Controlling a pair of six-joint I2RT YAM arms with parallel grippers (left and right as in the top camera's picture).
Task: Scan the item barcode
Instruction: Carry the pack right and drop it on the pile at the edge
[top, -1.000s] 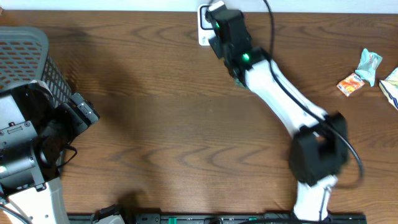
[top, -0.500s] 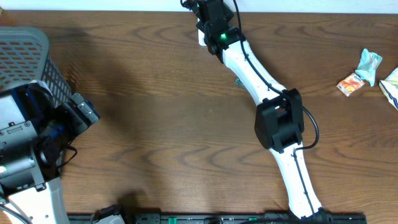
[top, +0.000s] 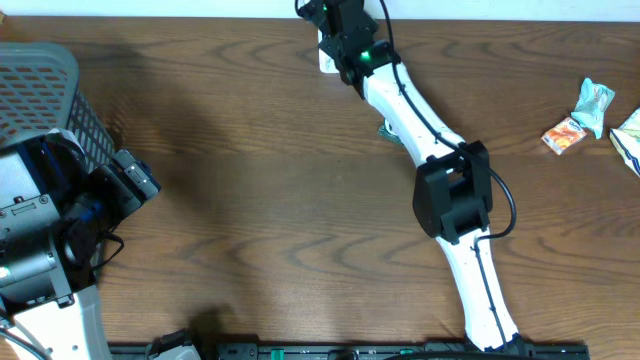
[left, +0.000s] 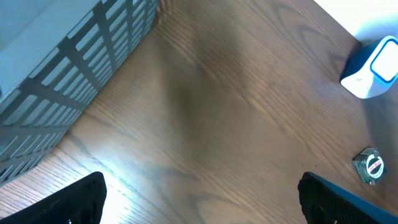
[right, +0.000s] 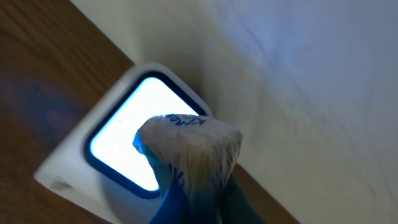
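- The right claw is pressed together on a crumpled packet, pinching it from below. The fingers themselves sit dark and blurred at the bottom edge of the wrist view, so the exact hold is hard to make out.
- The packet's bunched, pale top stands right in front of the lit scan window, overlapping the window's lower right part in the wrist view. Whether it touches the glass I cannot tell.
- No barcode shows on the face of the packet turned to the camera. It may be on the side toward the window, or folded into the creases.
- The scanner is a white block at the top centre of the overhead frame, at the far edge of the counter, mostly hidden by the right wrist.
- Judged step: presenting the item to the scanner.
- The next move probably takes the packet away from the window and lets it go.
- A small wrapped item lies on the counter near the scanner, low on the right of the left wrist view.
- The left claw is spread wide and holds nothing, at the left of the overhead frame beside the grey basket.
- Three more snack packets lie at the right edge, well apart from the scanner.
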